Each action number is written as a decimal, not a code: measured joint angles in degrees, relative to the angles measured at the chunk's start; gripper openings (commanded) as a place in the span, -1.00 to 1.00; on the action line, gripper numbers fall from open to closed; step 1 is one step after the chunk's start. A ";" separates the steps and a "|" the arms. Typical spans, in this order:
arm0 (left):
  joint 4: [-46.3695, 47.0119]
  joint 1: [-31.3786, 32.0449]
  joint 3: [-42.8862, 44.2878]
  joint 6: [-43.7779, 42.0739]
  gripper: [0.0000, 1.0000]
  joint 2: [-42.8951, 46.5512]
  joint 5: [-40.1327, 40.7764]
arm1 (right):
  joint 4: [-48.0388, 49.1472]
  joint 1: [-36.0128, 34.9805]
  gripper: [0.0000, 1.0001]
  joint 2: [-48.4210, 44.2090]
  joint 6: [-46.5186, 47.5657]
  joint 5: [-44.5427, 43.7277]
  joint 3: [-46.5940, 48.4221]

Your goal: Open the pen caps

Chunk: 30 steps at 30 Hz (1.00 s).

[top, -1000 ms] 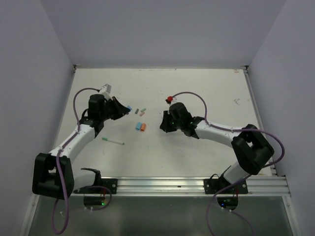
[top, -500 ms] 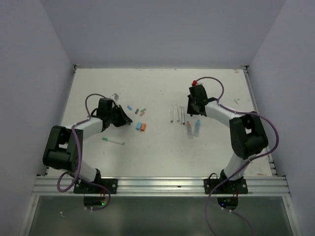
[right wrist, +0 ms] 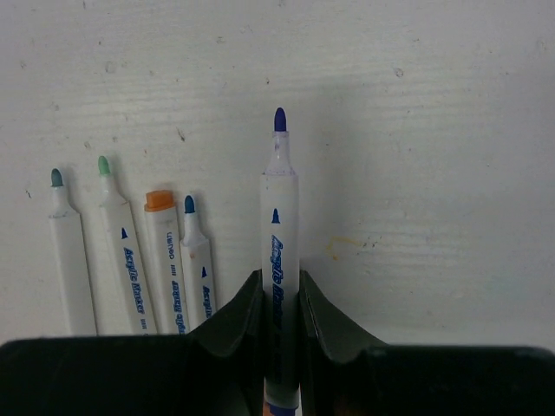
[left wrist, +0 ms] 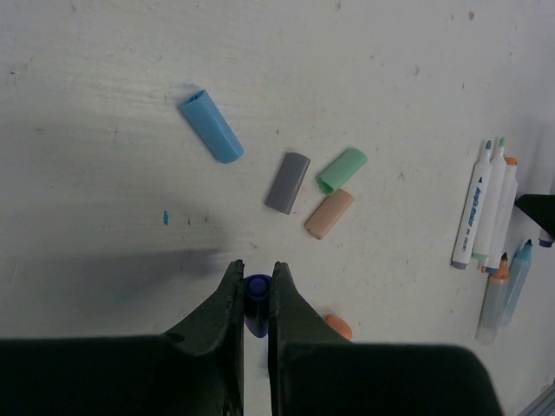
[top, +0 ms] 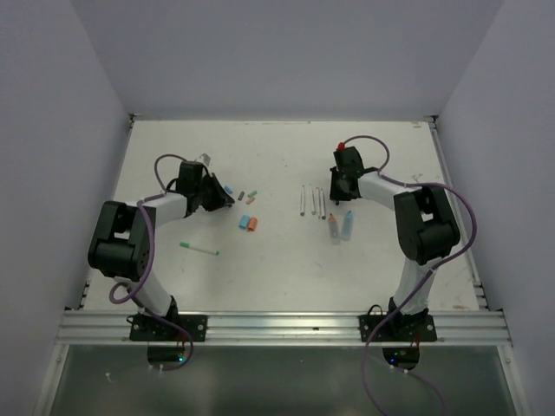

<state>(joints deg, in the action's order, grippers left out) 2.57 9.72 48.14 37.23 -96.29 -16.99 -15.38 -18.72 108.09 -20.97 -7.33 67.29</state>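
Observation:
My left gripper [left wrist: 256,276] is shut on a dark blue cap [left wrist: 256,295], low over the table; in the top view it [top: 217,196] is at the left. Ahead of it lie a light blue cap [left wrist: 211,126], a grey cap [left wrist: 288,182], a green cap [left wrist: 342,169], a peach cap [left wrist: 329,213] and an orange cap [left wrist: 336,326]. My right gripper [right wrist: 280,282] is shut on an uncapped white marker [right wrist: 279,225] with a dark blue tip. In the top view this gripper [top: 342,189] is at the right.
Several uncapped white markers [right wrist: 126,251] lie side by side left of the held marker; in the top view they [top: 312,200] lie mid-table. Two more markers [top: 340,226] lie nearer. A thin green pen [top: 199,249] lies at the front left. Walls enclose the table.
A second ago both grippers were close together mid-table. They have moved apart: the left one mostly down with the cap, the right one back-right with the marker. The row of markers now shows.

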 measured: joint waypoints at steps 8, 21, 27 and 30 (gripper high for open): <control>0.31 -1.25 3.56 1.27 -0.71 -6.16 1.07 | 2.34 0.02 -0.64 1.05 0.20 2.38 0.63; 2.67 -2.27 5.53 2.75 -0.29 -8.37 1.38 | 4.26 0.02 -0.30 1.14 0.22 4.33 0.28; 4.50 -2.27 4.13 2.82 -0.21 -7.76 1.18 | 4.94 0.02 -0.29 1.05 0.24 5.35 0.00; 4.48 -2.27 2.12 2.84 -0.09 -5.70 1.27 | 5.46 0.02 -0.28 0.24 0.24 5.60 -1.07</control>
<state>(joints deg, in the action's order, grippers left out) 7.05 7.44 50.26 40.07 -102.00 -15.73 -9.91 -18.70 108.33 -20.73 -1.74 66.22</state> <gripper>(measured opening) 0.410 0.354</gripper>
